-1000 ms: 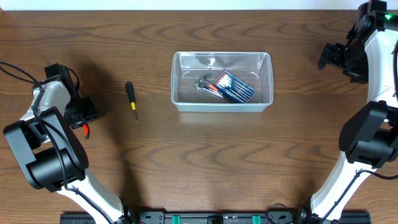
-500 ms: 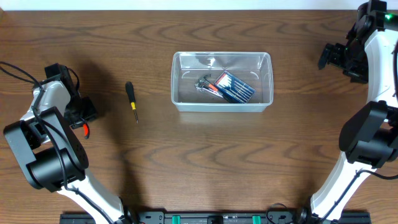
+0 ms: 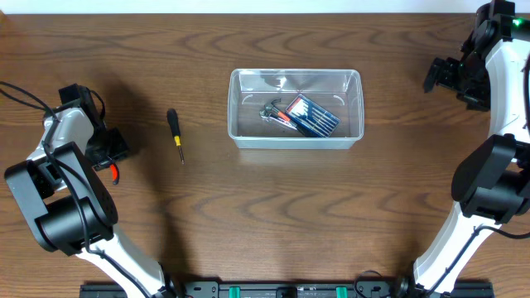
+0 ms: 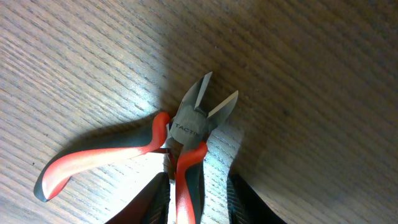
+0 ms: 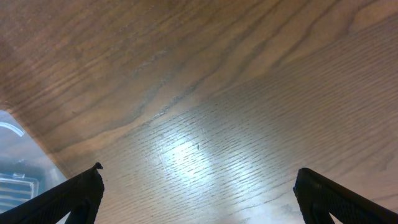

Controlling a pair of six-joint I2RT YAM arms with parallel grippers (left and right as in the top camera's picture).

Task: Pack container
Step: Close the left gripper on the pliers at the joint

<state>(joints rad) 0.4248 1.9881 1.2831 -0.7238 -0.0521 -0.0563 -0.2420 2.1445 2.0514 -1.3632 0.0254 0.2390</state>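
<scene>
The clear container (image 3: 296,74) stands mid-table, and its corner (image 5: 13,163) shows at the left edge of the right wrist view. Inside lie a dark blue bit case (image 3: 315,117) and a metal tool (image 3: 271,112). Red-handled side cutters (image 4: 186,127) lie on the wood at the far left, blades apart. My left gripper (image 4: 198,190) is part open around one of their handles; the other handle splays left. From overhead only an orange handle tip (image 3: 113,172) shows below the left gripper (image 3: 112,151). My right gripper (image 5: 199,193) hangs open over bare wood at the far right (image 3: 436,76).
A black-handled screwdriver (image 3: 175,135) with a yellow collar lies on the table between the left arm and the container, pointing toward the front. The white back edge of the table runs along the top.
</scene>
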